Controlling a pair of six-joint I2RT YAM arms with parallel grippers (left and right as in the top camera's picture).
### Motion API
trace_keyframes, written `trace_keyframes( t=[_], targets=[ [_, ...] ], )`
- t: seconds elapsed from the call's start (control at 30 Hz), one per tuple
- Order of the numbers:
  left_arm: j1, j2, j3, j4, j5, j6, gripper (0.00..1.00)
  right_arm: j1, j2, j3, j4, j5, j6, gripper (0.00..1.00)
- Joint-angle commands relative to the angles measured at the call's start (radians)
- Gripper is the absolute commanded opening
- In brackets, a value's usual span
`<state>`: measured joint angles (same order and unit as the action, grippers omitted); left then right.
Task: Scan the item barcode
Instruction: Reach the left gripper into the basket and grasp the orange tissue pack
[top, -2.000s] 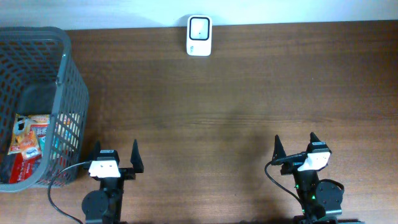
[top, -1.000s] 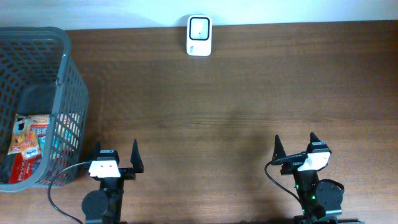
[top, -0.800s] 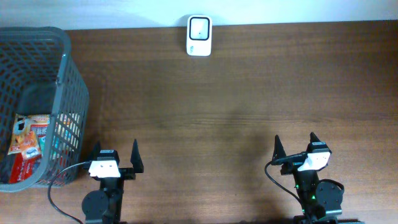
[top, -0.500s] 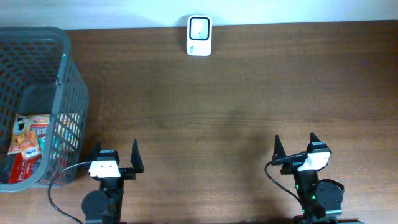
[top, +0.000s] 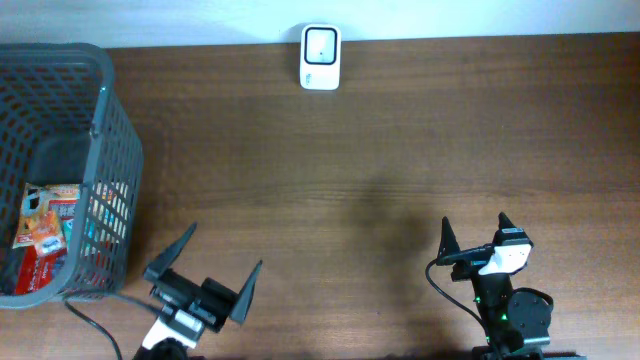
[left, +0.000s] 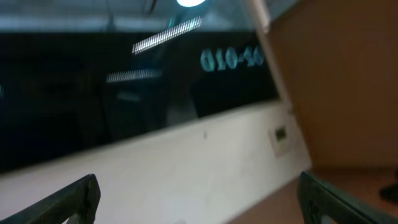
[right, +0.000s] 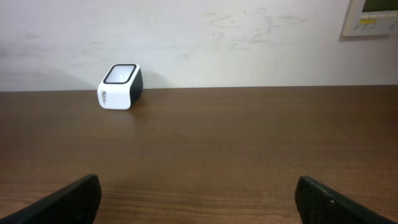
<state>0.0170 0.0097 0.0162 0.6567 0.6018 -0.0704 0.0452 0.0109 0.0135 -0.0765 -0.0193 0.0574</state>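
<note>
The item, a red and orange packet (top: 44, 228), lies inside the grey mesh basket (top: 112, 130) at the left. A white scanner (top: 320, 45) stands at the table's far edge, and is also in the right wrist view as the scanner (right: 120, 86). My left gripper (top: 212, 272) is open near the front edge, just right of the basket, raised and turned askew; its wrist view shows only the open gripper (left: 198, 182) against a wall and a dark window. My right gripper (top: 475, 226) is open and empty at the front right, and the right wrist view has that gripper (right: 198, 182) facing the scanner.
The basket has tall mesh walls. A cable (top: 95, 318) trails from the left arm beside the basket's front corner. Brown tabletop (top: 380, 170) lies between the grippers and the scanner.
My left gripper has lifted and twisted from its straight resting pose, its fingers now pointing askew and its camera tilted up toward the wall. The right arm has not moved.
</note>
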Motion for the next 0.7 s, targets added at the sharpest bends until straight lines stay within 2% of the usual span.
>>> trace_keyframes(
  t=[0.0, 0.07, 0.1, 0.17, 0.23, 0.3, 0.37, 0.4, 0.43, 0.5, 0.53, 0.57, 0.6, 0.63, 0.67],
  targets=[
    [-0.003, 0.003, 0.093, -0.024, -0.014, -0.071, 0.99, -0.006, -0.008, -0.008, -0.002, -0.002, 0.010, 0.99],
    [-0.003, 0.061, 0.235, -0.153, -0.155, -0.071, 0.99, -0.006, -0.008, -0.008, -0.002, -0.002, 0.010, 0.99],
    [-0.003, 0.117, 0.332, -0.276, -0.214, -0.071, 0.99, -0.006, -0.008, -0.008, -0.002, -0.002, 0.010, 0.99],
    [-0.003, 0.294, 0.536, -0.467, -0.247, -0.024, 0.99, -0.006, -0.008, -0.008, -0.002, -0.002, 0.010, 0.99],
    [-0.003, 0.444, 0.632, -0.476, -0.210, -0.011, 0.99, -0.006, -0.008, -0.008, -0.002, -0.002, 0.010, 0.99],
    [-0.003, 0.536, 0.637, -0.470, -0.156, -0.011, 0.99, -0.006, -0.008, -0.008, -0.002, -0.002, 0.010, 0.99],
    [-0.003, 0.616, 0.668, -0.357, -0.146, -0.012, 0.99, -0.006, -0.008, -0.008, -0.002, -0.002, 0.010, 0.99],
    [-0.003, 0.638, 0.710, -0.361, -0.146, -0.012, 0.99, -0.006, -0.008, -0.008, -0.002, -0.002, 0.010, 0.99],
    [-0.003, 0.697, 0.850, -0.494, -0.198, -0.012, 0.99, -0.006, -0.008, -0.008, -0.002, -0.002, 0.010, 0.99],
    [-0.003, 0.919, 1.292, -1.093, -0.399, 0.022, 0.99, -0.006, -0.008, -0.008, -0.002, -0.002, 0.010, 0.99],
    [-0.003, 0.989, 1.408, -1.231, -0.400, 0.076, 0.99, -0.006, -0.008, -0.008, -0.002, -0.002, 0.010, 0.99],
    [-0.003, 1.120, 1.595, -1.440, -0.401, 0.110, 0.99, -0.006, -0.008, -0.008, -0.002, -0.002, 0.010, 0.99],
    [-0.002, 1.188, 1.678, -1.521, -0.425, 0.138, 0.99, -0.006, -0.008, -0.008, -0.002, -0.002, 0.010, 0.99],
    [0.005, 1.262, 1.761, -1.572, -0.512, 0.121, 0.99, -0.006, -0.008, -0.008, -0.002, -0.002, 0.010, 0.99],
    [0.027, 1.329, 1.835, -1.605, -0.648, 0.015, 0.99, -0.006, -0.008, -0.008, -0.002, -0.002, 0.010, 0.99]
  ],
)
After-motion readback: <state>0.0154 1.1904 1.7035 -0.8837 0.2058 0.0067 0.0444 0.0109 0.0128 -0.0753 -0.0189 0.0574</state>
